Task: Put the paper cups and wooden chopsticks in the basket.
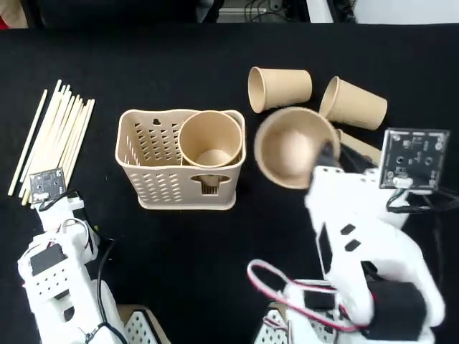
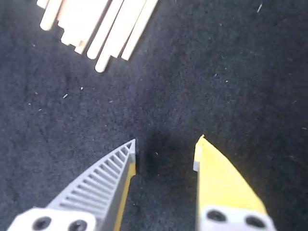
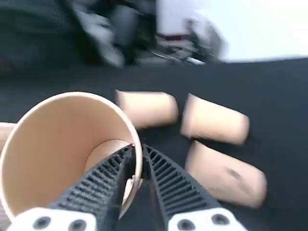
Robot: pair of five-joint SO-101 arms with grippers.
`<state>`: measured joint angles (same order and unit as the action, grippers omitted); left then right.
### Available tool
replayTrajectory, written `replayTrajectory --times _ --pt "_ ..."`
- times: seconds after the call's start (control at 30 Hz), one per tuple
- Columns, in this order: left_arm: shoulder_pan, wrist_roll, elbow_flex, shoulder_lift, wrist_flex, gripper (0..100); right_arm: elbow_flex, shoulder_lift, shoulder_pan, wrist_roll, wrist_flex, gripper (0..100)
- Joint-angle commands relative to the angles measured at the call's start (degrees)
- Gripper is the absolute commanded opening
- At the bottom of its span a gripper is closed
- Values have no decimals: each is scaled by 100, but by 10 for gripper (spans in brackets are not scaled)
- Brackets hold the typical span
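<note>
On the black table (image 1: 215, 272), a beige perforated plastic basket (image 1: 154, 183) stands upright left of centre, with one tan paper cup (image 1: 209, 136) upright in its right compartment. A bundle of pale wooden chopsticks (image 1: 54, 136) (image 2: 96, 24) lies flat near the table's left edge, well apart from the basket. The left hand (image 2: 166, 144) sits over bare table near the chopstick ends, its jaws moderately apart and gripping nothing. The right hand (image 3: 138, 150) is clamped narrowly on the rim of a second paper cup (image 1: 290, 147) (image 3: 62, 144), one finger inside and one outside; this cup is held in the air just right of the basket. Three more paper cups (image 1: 280, 87) (image 1: 353, 102) (image 1: 358, 147) lie on their sides behind it.
</note>
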<state>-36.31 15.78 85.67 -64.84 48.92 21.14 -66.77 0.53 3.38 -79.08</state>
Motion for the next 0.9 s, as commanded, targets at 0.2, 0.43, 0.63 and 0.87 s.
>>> replayTrajectory --times 0.2,0.43,0.63,0.87 --pt "48 35 -13 -70 -70 199 -2018 1745 1881 527 9 11" --pt "48 35 -13 -70 -70 199 -2431 2747 2066 527 -18 11" --pt "48 35 -13 -70 -70 199 -2422 3284 2066 281 9 11" --pt "48 35 -13 -70 -70 199 -2413 3644 2031 246 -26 11"
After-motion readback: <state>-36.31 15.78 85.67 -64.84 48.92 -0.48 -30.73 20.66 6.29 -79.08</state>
